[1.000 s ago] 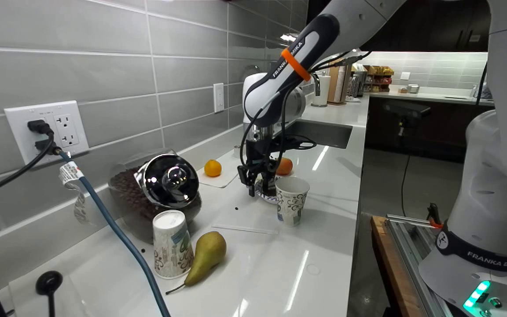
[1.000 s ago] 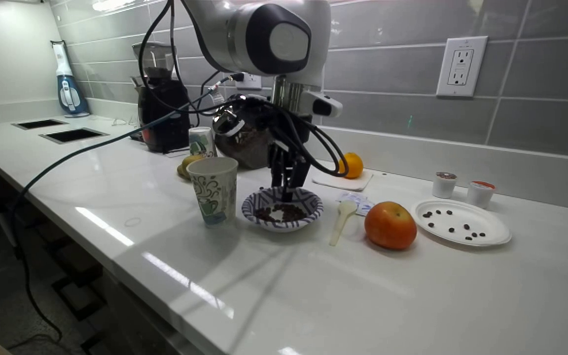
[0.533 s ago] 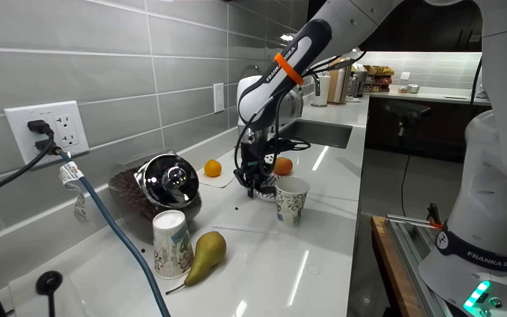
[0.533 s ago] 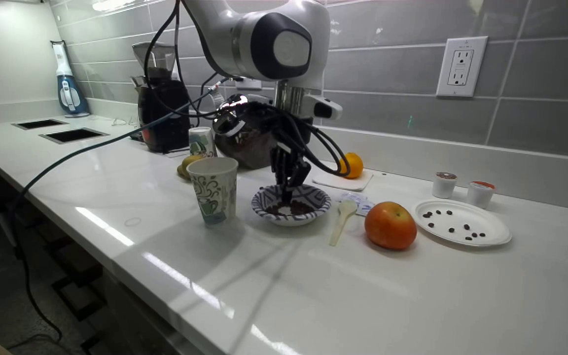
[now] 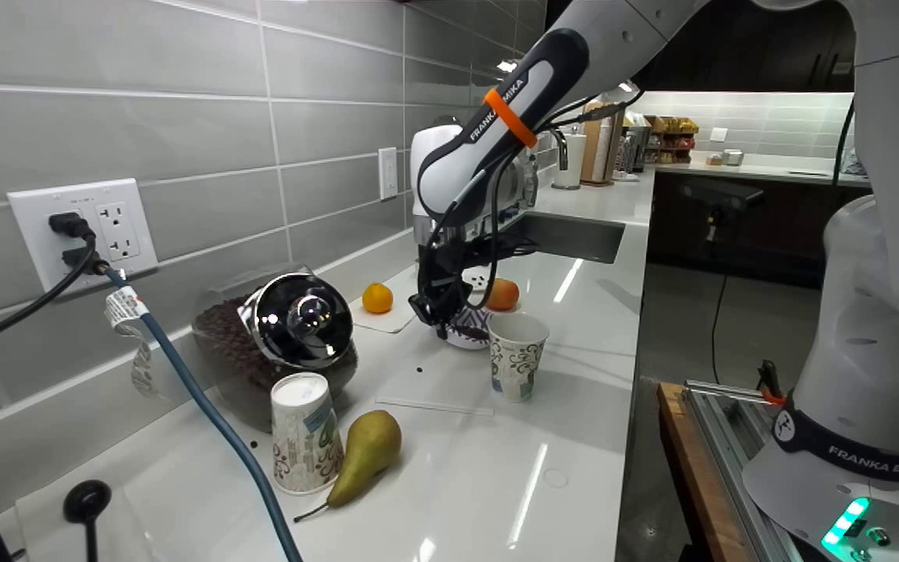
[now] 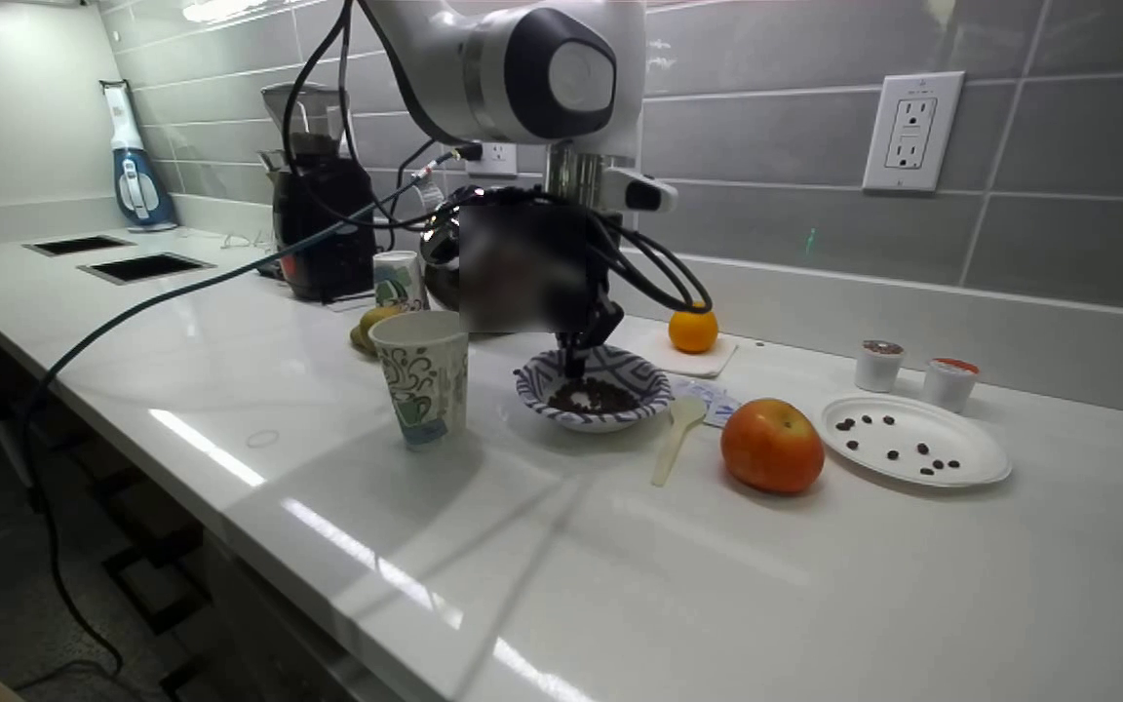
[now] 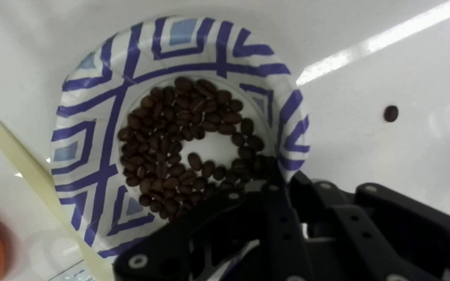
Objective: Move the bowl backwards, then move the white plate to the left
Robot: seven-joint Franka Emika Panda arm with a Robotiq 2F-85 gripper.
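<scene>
Pinched rim: in the wrist view the claw [image 7: 285, 175] has its tips drawn nearly together at about 4 o'clock on the bowl [image 7: 92, 152], one inside and one outside, seemingly gripping the edge; a thin edge is likely the surest hold on something so wide and shallow.
Purple pattern: the bowl is white with purple lines and light-blue blocks, and brown coffee beans [image 7: 161, 169] cover most of its floor, a good reason to keep it level.
Spoon [image 7: 39, 179]: runs past the bowl's 8 o'clock side; whether they touch I cannot tell.
Bowl's spot: in an exterior view it is over the white surface [image 6: 766, 604], at the 3 o'clock side of the paper cup [image 6: 422, 385]; whether its base is lifted is hard to tell.
Plate [image 6: 942, 437]: lies flat at roughly the bowl's 3 o'clock, beyond the red fruit [image 6: 773, 446], plain white with a few coffee beans; the claw is well apart from it, presumably because the bowl goes first.
Pear [image 5: 375, 441]: in an exterior view, at the paper cup's 8 o'clock; the bowl, partly hidden, is at 10 o'clock.
</scene>
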